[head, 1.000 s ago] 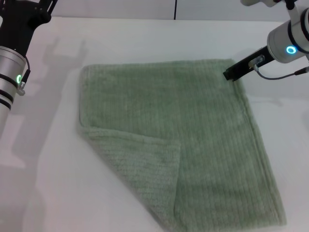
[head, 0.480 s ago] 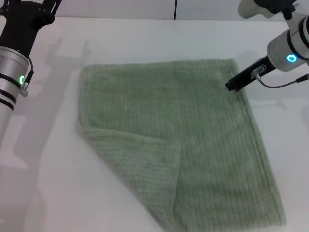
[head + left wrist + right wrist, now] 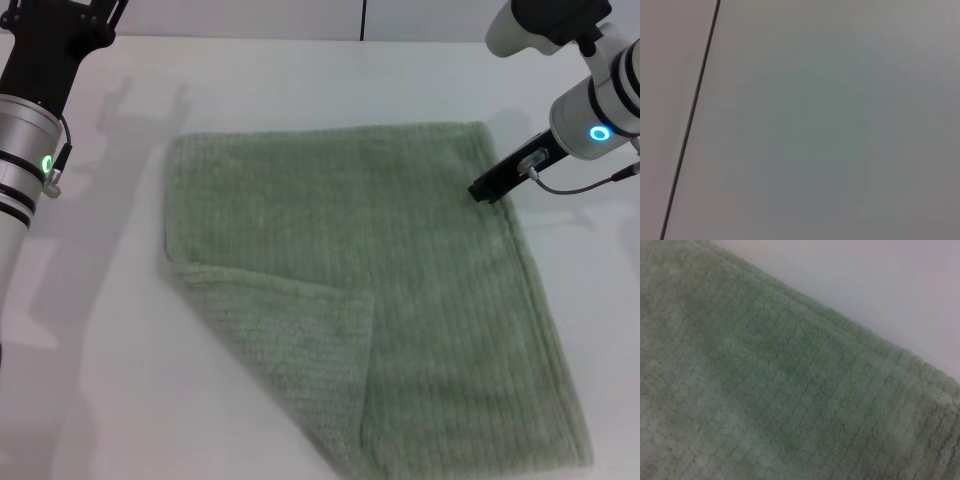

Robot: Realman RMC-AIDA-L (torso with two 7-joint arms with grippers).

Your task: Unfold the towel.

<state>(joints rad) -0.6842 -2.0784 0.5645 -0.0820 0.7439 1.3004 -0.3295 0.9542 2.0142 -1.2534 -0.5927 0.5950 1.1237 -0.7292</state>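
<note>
The towel (image 3: 400, 300) lies spread on the white table (image 3: 300, 80), its near-left corner folded over onto itself (a triangular flap). The right gripper (image 3: 490, 187) hovers at the towel's far-right edge, the left arm (image 3: 35, 90) off at the far left; the right gripper is closed, the left one open.

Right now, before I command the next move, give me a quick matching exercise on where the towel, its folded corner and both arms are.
Things:
1. towel
2. folded-over corner
3. right gripper
4. left arm

Places or states:
A. at the towel's far right edge
B. lying doubled on the towel's near left part
C. off the cloth, at the table's left side
D. spread on the white table, mostly flat

Pairs: 1-D, 2-B, 3-A, 4-C
</note>
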